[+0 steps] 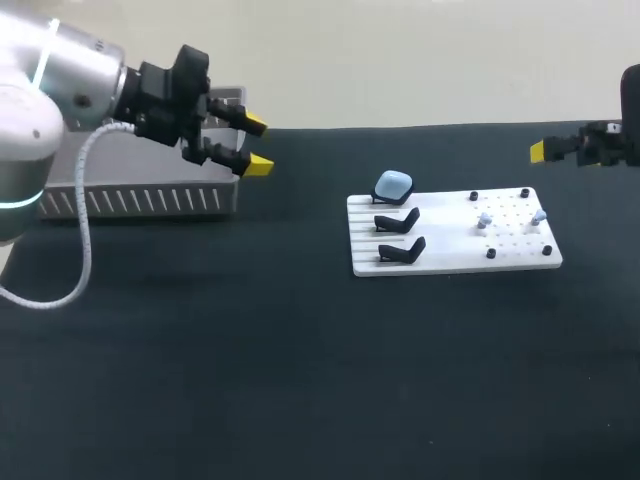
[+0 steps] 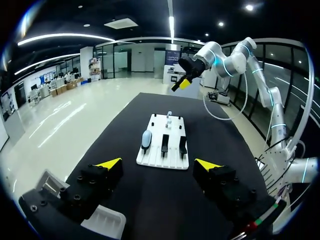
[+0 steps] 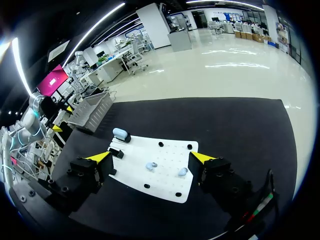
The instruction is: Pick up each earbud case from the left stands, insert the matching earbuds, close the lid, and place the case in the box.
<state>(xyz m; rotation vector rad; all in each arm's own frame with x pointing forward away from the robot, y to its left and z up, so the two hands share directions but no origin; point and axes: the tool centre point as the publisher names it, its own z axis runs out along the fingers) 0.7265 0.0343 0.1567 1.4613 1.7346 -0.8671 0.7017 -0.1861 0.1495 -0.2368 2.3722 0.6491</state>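
A light blue earbud case (image 1: pixel 393 184) sits on the rearmost black stand of a white board (image 1: pixel 520 262); two empty black stands (image 1: pixel 398 221) are in front of it. Two pale blue earbuds (image 1: pixel 486 219) rest on the board's right half. My left gripper (image 1: pixel 254 145) hovers open above the grey box's right end, far left of the board. My right gripper (image 1: pixel 540 151) is at the far right, behind the board, open. In the left wrist view, the case (image 2: pixel 146 138) lies ahead of the open gripper (image 2: pixel 158 164). In the right wrist view, the earbuds (image 3: pixel 150 165) lie ahead of the open gripper (image 3: pixel 151 156).
A grey box (image 1: pixel 140 200) with slotted walls stands at the back left, seen also as the box (image 3: pixel 91 111) in the right wrist view. Small black pegs (image 1: pixel 491 253) stick up on the board's right half. The table is covered in black cloth.
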